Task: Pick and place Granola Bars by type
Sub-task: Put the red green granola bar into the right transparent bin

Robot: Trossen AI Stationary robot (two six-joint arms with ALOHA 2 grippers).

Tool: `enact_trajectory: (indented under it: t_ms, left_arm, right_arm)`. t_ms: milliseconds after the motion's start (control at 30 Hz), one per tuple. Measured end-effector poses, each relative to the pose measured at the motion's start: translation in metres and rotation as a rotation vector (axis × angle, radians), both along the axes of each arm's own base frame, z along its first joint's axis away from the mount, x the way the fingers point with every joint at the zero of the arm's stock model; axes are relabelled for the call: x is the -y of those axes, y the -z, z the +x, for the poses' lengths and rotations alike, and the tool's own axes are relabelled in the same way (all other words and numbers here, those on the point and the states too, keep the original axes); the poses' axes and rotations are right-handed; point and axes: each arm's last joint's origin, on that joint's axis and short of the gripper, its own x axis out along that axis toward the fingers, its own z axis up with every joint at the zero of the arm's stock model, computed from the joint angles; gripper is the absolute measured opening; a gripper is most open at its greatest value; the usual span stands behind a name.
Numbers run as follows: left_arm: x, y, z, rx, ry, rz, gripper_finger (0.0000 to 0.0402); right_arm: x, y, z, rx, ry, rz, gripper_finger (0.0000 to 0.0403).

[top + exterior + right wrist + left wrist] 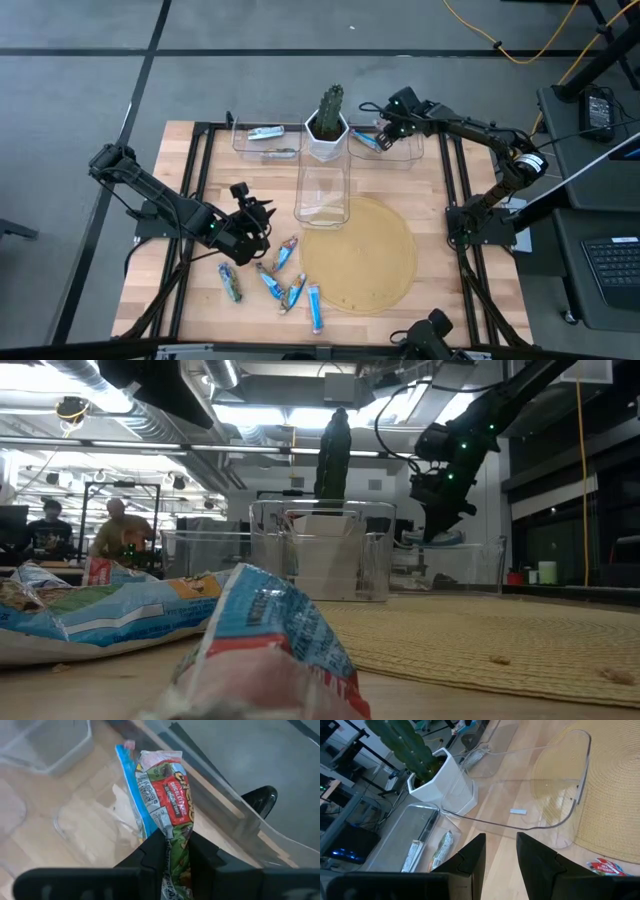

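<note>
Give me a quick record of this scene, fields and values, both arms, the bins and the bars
left gripper: open, empty, above the wood near the loose bars
right gripper: shut on a granola bar, over the right bin
left bin: two bars inside
middle bin: no bars seen
loose bars: five on the table, left of the round mat
cactus pot: between the back bins

Bright overhead lighting; nearest wrapper (250, 650) in low view blurred.

Both arms are dark, nearly black, built of slim jointed links. Small green lights glow on the right gripper (383, 128) housing and near the left gripper (256, 218). Each wrist view shows two matte black, blocky, tapering fingers (470, 856).
</note>
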Motion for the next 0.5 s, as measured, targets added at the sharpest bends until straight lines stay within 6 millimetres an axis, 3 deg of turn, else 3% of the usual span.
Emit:
enact_trajectory:
  t_ms: [167, 500]
  left_arm:
    - [0.0, 0.0, 0.0, -0.004, 0.003, 0.005, 0.0102]
    - [0.0, 0.0, 0.0, -0.01, 0.008, 0.013, 0.0102]
  right_arm:
    - [0.002, 0.002, 0.002, 0.022, 0.021, 0.009, 0.0071]
    - [0.011, 0.037, 0.012, -0.019, 0.029, 0.1, 0.0071]
